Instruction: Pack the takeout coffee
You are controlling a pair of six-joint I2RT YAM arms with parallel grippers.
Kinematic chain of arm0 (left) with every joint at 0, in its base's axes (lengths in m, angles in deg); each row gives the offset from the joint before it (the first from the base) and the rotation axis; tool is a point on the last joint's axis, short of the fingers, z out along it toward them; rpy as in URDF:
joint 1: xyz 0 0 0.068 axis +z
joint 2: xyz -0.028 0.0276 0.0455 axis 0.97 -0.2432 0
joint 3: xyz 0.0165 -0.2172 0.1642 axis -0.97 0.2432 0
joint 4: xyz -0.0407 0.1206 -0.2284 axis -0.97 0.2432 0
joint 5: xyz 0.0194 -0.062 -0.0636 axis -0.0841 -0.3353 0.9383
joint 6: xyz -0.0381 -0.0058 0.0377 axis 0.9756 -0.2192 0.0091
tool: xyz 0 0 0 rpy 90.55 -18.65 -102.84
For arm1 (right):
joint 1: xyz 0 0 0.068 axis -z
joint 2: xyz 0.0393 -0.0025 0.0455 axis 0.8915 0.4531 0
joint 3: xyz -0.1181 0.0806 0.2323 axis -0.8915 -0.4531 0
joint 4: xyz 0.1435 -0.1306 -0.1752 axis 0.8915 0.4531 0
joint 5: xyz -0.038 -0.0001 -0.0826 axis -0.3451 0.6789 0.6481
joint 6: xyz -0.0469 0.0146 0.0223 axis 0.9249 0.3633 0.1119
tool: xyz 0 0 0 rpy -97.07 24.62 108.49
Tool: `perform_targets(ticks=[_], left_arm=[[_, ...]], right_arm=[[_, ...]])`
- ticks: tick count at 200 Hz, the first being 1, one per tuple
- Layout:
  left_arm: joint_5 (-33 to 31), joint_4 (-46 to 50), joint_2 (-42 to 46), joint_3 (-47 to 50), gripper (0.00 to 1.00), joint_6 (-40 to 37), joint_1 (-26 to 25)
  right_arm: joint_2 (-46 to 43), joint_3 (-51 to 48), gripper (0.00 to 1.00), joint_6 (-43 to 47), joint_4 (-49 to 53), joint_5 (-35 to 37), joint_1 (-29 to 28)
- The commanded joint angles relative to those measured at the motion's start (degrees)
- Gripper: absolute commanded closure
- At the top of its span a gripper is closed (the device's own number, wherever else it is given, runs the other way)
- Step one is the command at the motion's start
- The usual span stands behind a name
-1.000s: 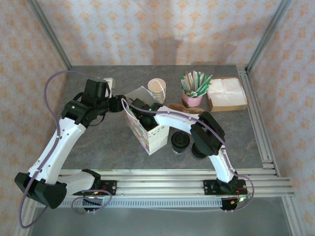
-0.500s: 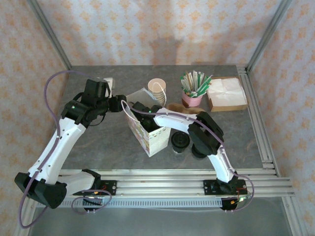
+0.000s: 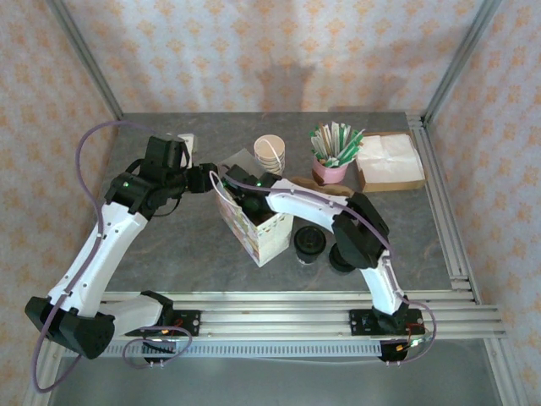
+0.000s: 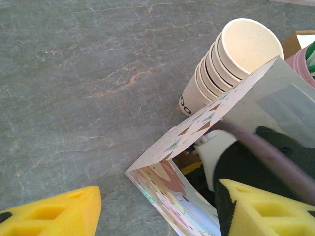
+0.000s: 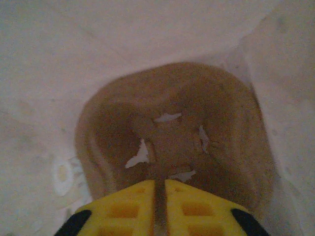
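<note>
Takeout coffee (image 3: 310,244) stands beside the patterned bag (image 3: 262,241); print on stacked cups (image 4: 221,69) illegible.

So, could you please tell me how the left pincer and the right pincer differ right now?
The left pincer stands wide open astride a top corner of the patterned bag; the right pincer is nearly shut, only a slit between its fingers. The left pincer sits at the bag's rim; the right pincer is down inside, above the brown pulp tray. Both have yellow fingers.
</note>
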Motion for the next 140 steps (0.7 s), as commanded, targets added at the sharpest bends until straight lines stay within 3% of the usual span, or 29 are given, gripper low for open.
perform_targets(ticks=[1,71,140], left_arm=[[-0.21,-0.49,-0.49,0.13,0.36,0.23,-0.55],[-2.85,-0.09,-0.41,-1.37,0.35,1.27,-0.49],[-2.42,-3.42,-1.85,-1.19,0.34,3.67,-0.43]], right_arm=[[-5.07,2.04,0.83,-1.43,1.74,2.13,0.02],[-14.98,4.87,0.74,-2.27,2.96,2.44,0.02],[-21.59,13.73,0.64,2.93,7.81,0.67,-0.05]])
